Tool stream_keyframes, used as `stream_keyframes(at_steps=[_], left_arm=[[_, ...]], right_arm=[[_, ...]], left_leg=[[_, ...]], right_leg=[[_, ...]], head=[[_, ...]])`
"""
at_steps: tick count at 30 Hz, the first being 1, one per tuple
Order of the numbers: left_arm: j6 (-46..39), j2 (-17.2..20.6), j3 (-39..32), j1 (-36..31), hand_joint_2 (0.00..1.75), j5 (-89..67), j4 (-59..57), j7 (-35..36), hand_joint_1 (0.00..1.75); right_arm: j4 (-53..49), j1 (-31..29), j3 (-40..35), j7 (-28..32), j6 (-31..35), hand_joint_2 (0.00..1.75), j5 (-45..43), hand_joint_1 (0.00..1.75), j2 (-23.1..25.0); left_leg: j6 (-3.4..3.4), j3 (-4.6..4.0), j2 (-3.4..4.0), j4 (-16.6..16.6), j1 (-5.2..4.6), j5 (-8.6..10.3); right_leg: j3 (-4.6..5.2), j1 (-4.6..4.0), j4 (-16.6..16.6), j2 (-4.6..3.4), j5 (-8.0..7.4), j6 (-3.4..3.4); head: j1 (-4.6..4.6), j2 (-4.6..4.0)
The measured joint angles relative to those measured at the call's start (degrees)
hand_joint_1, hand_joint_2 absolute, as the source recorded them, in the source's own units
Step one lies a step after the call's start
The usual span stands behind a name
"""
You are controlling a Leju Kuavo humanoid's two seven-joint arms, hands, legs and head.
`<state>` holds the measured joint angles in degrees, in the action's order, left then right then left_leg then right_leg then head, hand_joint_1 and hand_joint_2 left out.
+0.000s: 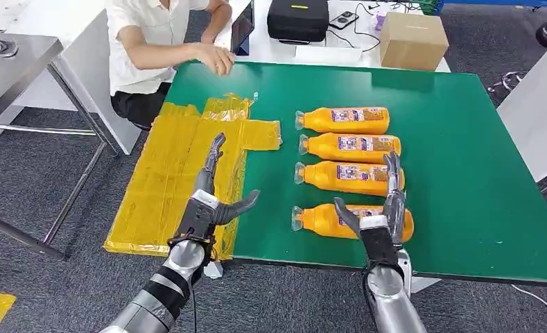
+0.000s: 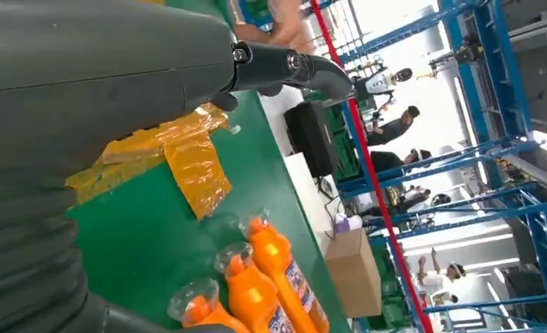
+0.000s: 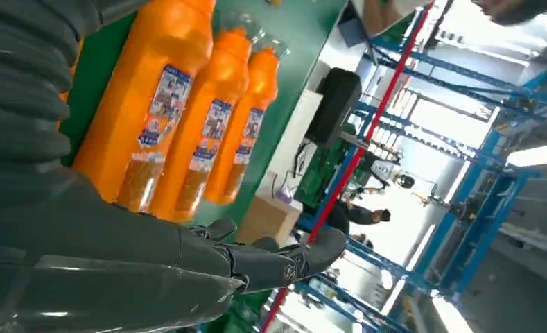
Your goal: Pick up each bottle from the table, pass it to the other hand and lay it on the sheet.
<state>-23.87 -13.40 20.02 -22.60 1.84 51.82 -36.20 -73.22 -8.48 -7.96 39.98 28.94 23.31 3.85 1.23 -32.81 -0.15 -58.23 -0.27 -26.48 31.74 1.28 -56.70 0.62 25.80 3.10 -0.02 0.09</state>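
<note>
Head view shows the right hand (image 1: 381, 208) open, fingers spread and holding nothing, poised over the label end of the nearest bottle (image 1: 326, 220) at the near edge of the green table (image 1: 464, 173). That bottle lies just under and to the left of the palm, so the right hand is plainly the nearer one; whether the fingers touch it I cannot tell. Its long axis runs left to right, clear cap pointing left toward the sheet, base to the right beneath the hand. Three more bottles (image 1: 346, 147) lie beyond it in a row, each parallel, caps left.

Further left, the left hand (image 1: 211, 201) is also open and empty, hovering over the right edge of the yellow sheet (image 1: 152, 187), well apart from the bottles. My judgement: the right hand should close across the bottle's body, then carry it left for the handover.

At the far left corner a person's hand (image 1: 211, 57) is held in the air above the table.
</note>
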Motion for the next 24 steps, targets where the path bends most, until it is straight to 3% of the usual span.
stream_keyframes(at_steps=[13, 15, 18, 20, 24], left_arm=[[0.0, -0.2, 0.1, 0.5, 1.75, -1.2, 0.0, -1.2, 0.00], [-0.1, -0.3, 0.2, 0.6, 1.75, -1.5, 0.0, -1.1, 0.00], [-0.1, -0.4, 0.2, 0.6, 1.75, -2.4, 0.0, -0.5, 0.00], [0.3, -0.7, 0.3, 0.6, 1.75, -2.5, 0.0, 0.2, 0.00], [0.5, -1.1, 0.5, 0.6, 1.75, -2.9, 0.0, 0.9, 0.00]], right_arm=[[-0.8, -0.2, -1.4, 0.0, -2.8, 1.75, -3.5, 0.00, -0.5], [-0.8, -0.2, -1.7, -0.6, -0.5, 1.75, 0.6, 0.00, -0.5], [1.1, -0.5, -4.0, -5.5, 6.4, 1.75, 18.3, 0.00, -3.0], [2.9, -1.3, -6.1, -9.4, 5.8, 1.75, 26.9, 0.00, -5.9], [4.7, -2.6, -8.8, -11.5, 4.0, 1.75, 29.3, 0.00, -10.8]], left_leg=[[0.00, 0.00, 0.00, 0.0, 0.00, 0.00], [0.00, 0.00, 0.00, 0.0, 0.00, 0.00], [0.00, -0.01, -0.02, 0.0, 0.00, 0.00], [0.01, -0.01, -0.04, 0.0, -0.02, 0.00], [0.02, -0.05, -0.06, 0.0, -0.07, 0.01]], right_leg=[[0.01, 0.00, 0.0, 0.01, 0.00, 0.00], [0.02, 0.00, 0.0, 0.00, 0.00, 0.00], [0.01, 0.00, 0.0, 0.01, 0.00, 0.00], [0.01, 0.02, 0.0, 0.03, 0.00, 0.00], [0.01, 0.07, 0.0, 0.07, -0.01, 0.01]], head=[[0.00, 0.00], [0.00, 0.00], [0.00, 0.00], [0.00, 0.00], [0.00, 0.00]])
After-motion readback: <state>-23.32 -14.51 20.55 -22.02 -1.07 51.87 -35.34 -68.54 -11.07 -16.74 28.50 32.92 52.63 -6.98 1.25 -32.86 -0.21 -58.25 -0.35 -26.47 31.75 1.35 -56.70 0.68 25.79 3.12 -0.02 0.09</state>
